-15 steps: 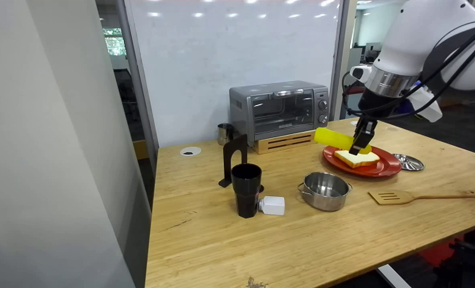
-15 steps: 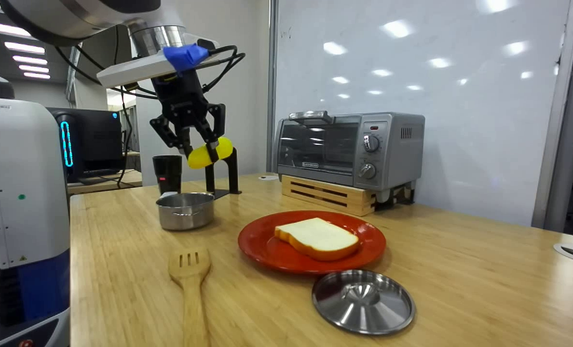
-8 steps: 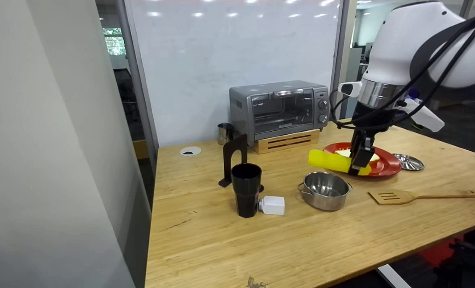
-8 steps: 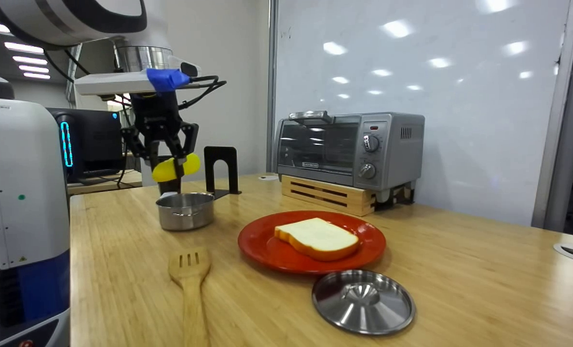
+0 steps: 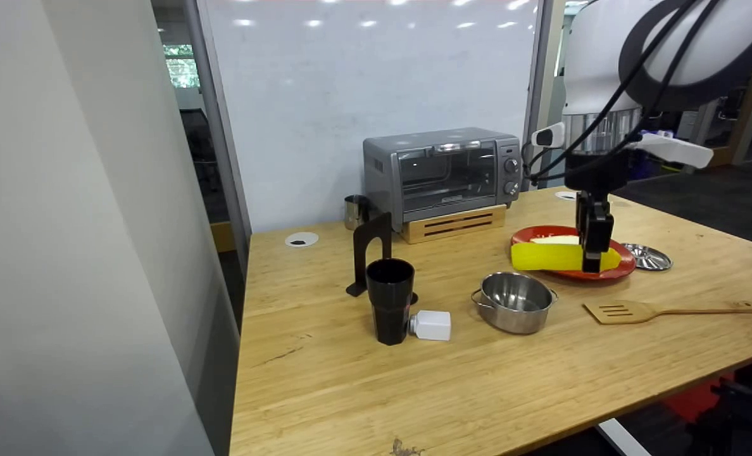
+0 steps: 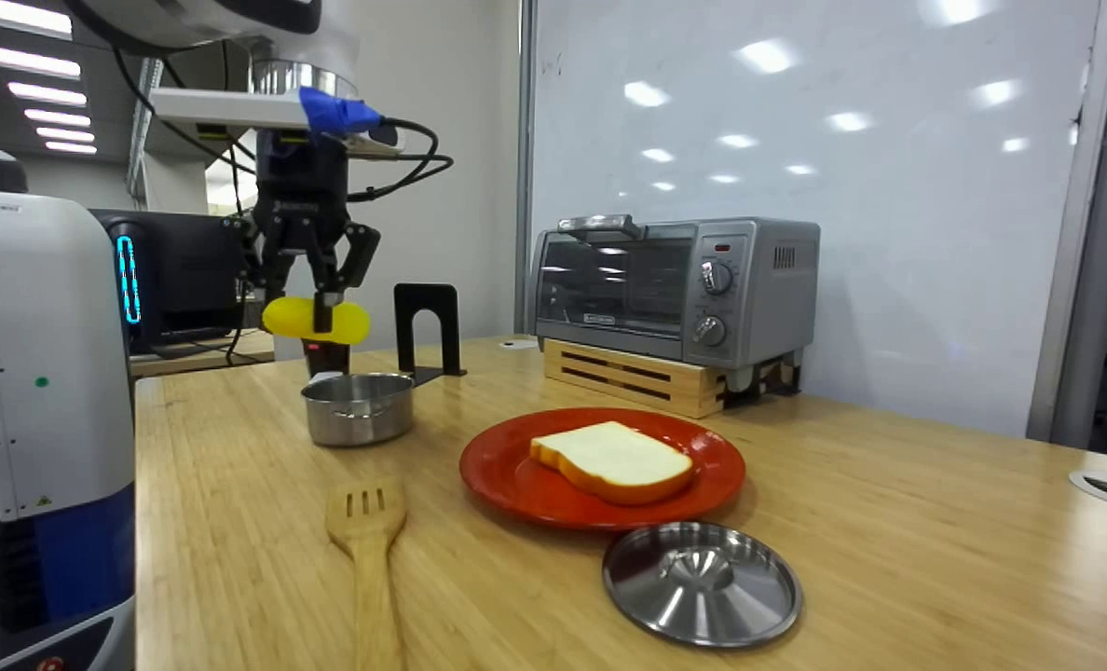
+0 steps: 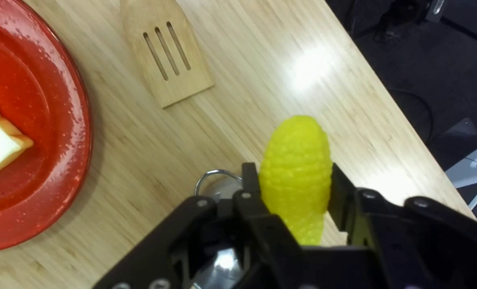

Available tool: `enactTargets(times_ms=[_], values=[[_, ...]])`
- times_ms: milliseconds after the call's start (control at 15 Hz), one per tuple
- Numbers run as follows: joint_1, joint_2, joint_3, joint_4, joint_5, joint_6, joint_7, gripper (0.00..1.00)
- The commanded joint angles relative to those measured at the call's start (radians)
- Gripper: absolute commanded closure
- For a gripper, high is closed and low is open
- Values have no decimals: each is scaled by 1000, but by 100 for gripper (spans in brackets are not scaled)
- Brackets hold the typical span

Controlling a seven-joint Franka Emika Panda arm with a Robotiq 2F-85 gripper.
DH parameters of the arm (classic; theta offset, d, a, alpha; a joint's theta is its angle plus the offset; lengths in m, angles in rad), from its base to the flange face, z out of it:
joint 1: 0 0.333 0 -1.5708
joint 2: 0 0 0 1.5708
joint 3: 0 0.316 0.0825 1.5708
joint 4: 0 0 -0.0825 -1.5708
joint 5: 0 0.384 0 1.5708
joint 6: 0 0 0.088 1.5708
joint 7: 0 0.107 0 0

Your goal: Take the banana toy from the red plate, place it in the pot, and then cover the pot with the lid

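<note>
Hanging over the tabletop (image 5: 325, 399), the end effector (image 7: 294, 176) is clamped on the banana toy (image 5: 545, 257) from either side, the toy roughly level. In the wrist view it shows between the pot (image 5: 516, 316) and the long edge (image 7: 395, 108) facing away from the whiteboard (image 5: 376, 95); whether any of it stands directly above the pot cannot be told. The pot rests upright, a broad strip of the tabletop running from it to that long edge. The wooden spatula (image 6: 367, 527) lies flat between the red plate (image 6: 498, 466) and that edge. On the plate is a bread slice (image 6: 614, 458); the lid (image 6: 703, 601) lies flat just beside the plate, contact unclear, away from the short edge (image 5: 243, 329) by the grey wall (image 5: 129, 221). Toward that short edge stands a black cup (image 5: 390, 310), a white bottle (image 5: 432, 325) on its side just beside it and a black bracket (image 6: 426, 298) between it and the whiteboard edge (image 5: 275, 233). Along the whiteboard edge sit the toaster oven (image 5: 449, 174) on its slatted stand (image 5: 455, 225) and a small metal cup (image 5: 354, 212).

The tabletop is pale wood, scratched near the short edge, with a round white insert (image 5: 301, 238) near its corner (image 5: 259, 240) by the whiteboard. Bright spots (image 6: 768, 56) gleam on the whiteboard, and dark floor (image 7: 439, 72) shows past the long edge.
</note>
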Motion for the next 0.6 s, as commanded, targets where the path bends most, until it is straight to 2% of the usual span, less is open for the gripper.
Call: enactTargets(times_ms=[0,267,533], values=[[-30,56,-14,127,-17,-166,-34,82],[-46,121,-25,237,-11,-307,-67,82],[-57,204,-22,320,-10,-384,-95,82]])
